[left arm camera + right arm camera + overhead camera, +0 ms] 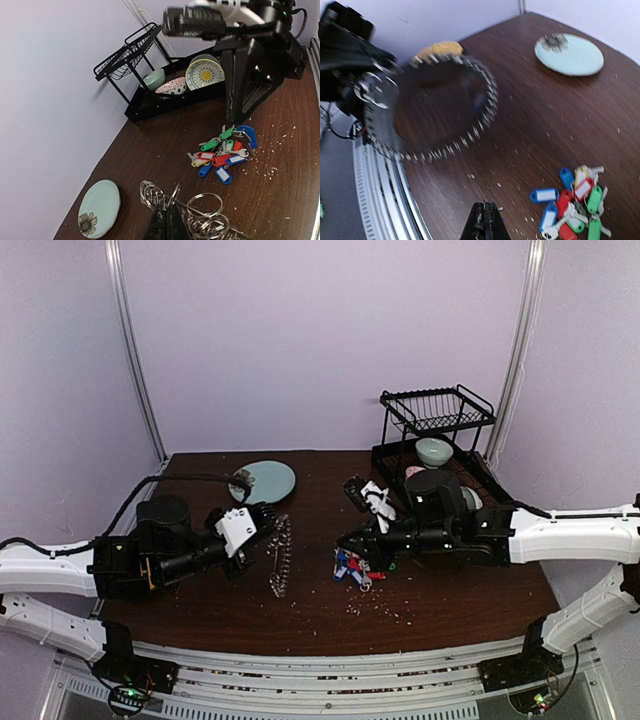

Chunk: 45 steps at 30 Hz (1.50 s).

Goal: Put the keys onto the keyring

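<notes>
Where the dark wooden table (470, 595) is seen from above, the keyring (282, 555) is found left of centre. It is stood on edge, so it shows only as a thin, spiky strip. Its upper rim is met by the left gripper (262, 522), whose jaws are pressed together on the ring's wire. In the left wrist view the closed fingers (172, 226) are seen among silvery loops. From the right wrist the ring is seen face-on but blurred, upright in front of the left arm. Whether its lower edge rests on the wood cannot be told.

The keys (355, 570) are heaped in a loose pile near the table's middle, to the right of the keyring and apart from it. Blue, red and green tags can be made out, and one yellow. The right gripper (347, 540) is held raised above the table, toward the near side of the pile, jaws fully closed with nothing between them.

A pale green plate (268, 480) with a flower print is laid flat toward the far left of the table. A black wire dish rack (440, 412) is stood at the far right corner, and a pale green bowl (434, 450) is seen in its lower tier among patterned ones. Small crumbs (375, 612) are scattered over the wood.
</notes>
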### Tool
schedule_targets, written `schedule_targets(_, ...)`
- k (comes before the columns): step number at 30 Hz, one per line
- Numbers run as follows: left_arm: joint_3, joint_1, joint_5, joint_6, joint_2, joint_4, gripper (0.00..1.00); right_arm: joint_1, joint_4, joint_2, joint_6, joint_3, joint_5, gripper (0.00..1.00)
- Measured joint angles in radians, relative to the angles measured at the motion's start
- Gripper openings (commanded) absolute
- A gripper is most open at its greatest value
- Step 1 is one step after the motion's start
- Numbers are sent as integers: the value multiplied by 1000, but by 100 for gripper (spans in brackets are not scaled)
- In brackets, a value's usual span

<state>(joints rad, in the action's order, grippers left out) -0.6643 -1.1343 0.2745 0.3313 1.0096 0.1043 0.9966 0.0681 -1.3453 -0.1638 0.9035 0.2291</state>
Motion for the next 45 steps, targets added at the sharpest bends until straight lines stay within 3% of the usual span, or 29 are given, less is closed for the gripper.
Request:
schedule_targets(10, 0, 0, 2, 0, -1, 0, 0, -53, -574, -311, -22, 232, -130, 0)
schedule_targets(19, 0, 0, -9, 0, -1, 0, 0, -93, -733, -573, -17, 479, -199, 0)
schedule_targets(21, 0, 0, -10, 0, -1, 0, 0, -101, -737, -599, -11, 509, -210, 2)
schedule_targets(28, 0, 0, -10, 0, -1, 0, 0, -127, -736, -641, 11, 552, -222, 32)
schedule_targets(32, 0, 0, -14, 0, -1, 0, 0, -145, -676, -612, 1, 515, -204, 31)
schedule_targets(35, 0, 0, -21, 1, -1, 0, 0, -170, -575, -505, -50, 390, -166, 26)
schedule_targets(40, 0, 0, -26, 2, 0, 0, 0, -244, -331, -293, -229, 91, -56, 24)
schedule_targets(45, 0, 0, -30, 2, 1, 0, 0, -263, -132, -282, -410, -60, 48, 25)
